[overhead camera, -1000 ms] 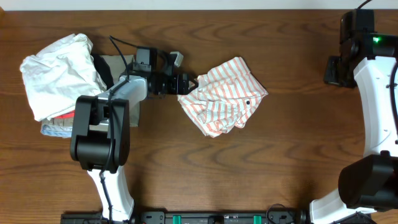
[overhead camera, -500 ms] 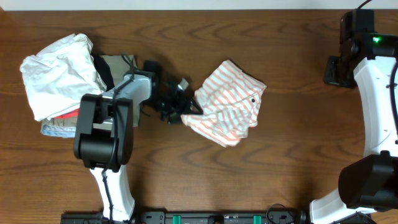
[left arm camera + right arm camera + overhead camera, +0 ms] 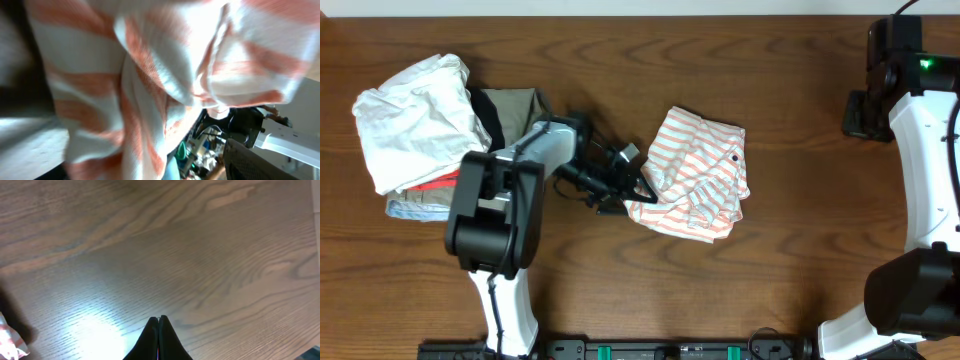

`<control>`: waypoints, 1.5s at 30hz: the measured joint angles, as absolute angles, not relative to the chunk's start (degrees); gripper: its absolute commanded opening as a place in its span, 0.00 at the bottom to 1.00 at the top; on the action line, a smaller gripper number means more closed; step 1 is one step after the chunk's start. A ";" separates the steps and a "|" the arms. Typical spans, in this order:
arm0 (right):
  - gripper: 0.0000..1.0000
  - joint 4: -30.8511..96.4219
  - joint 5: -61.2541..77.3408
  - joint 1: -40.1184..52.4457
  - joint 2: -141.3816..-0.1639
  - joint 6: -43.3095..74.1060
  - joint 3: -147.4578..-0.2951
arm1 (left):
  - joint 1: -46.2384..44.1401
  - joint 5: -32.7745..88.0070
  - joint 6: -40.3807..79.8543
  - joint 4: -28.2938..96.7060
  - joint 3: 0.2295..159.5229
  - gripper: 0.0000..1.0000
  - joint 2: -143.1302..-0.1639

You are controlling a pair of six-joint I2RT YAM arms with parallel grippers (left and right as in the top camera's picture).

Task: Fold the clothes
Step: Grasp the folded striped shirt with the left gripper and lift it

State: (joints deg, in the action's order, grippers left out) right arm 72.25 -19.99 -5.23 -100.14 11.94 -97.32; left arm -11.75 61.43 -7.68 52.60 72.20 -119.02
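The left gripper (image 3: 638,186) sits at the left edge of the striped shirt (image 3: 695,175), touching the fabric. From above, its dark fingers merge with the folds. The left wrist view is filled with coral and white cloth pressed close to the lens, so I cannot tell whether the jaws are apart or clamped on a fold. The shirt lies on the wooden table (image 3: 800,200) as a crumpled, doubled-over heap, not spread flat.

The main risk is that this gripper catches several layers at once, or only a thin edge. A pull would then drag the whole bundle instead of opening it, or the thin cloth would slip free. With cloth covering the lens, the arm also has little view of what it grasps.

Left of the shirt, behind the arm, lies a pile of a white garment (image 3: 415,115), an olive one (image 3: 510,105), and red and pale blue pieces. A wide sweep could snag or scatter them.

The right gripper (image 3: 159,319) is well apart to the right of the shirt, fingertips together over bare wood, so it cannot pin the cloth.

No brand, label or writing is readable anywhere; only a small dark button (image 3: 735,157) shows on the shirt
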 measured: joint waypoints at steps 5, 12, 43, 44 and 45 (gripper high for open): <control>0.01 72.23 -20.10 -5.67 -100.14 11.94 -97.32 | -8.05 61.56 -8.84 44.21 71.92 0.98 -114.41; 0.01 72.31 -20.18 -5.67 -100.14 11.94 -97.32 | -7.97 59.96 -6.17 29.52 71.96 0.98 -111.85; 0.02 72.58 -19.94 -5.67 -100.14 11.94 -97.32 | -16.29 54.70 -3.36 18.17 71.96 0.98 -119.28; 0.02 72.58 -19.94 -5.67 -100.14 11.92 -97.32 | -16.64 55.09 -3.14 17.87 71.96 0.98 -119.39; 0.02 72.58 -19.94 -5.67 -100.12 11.94 -97.32 | -16.88 55.55 -2.87 17.47 71.96 0.98 -119.48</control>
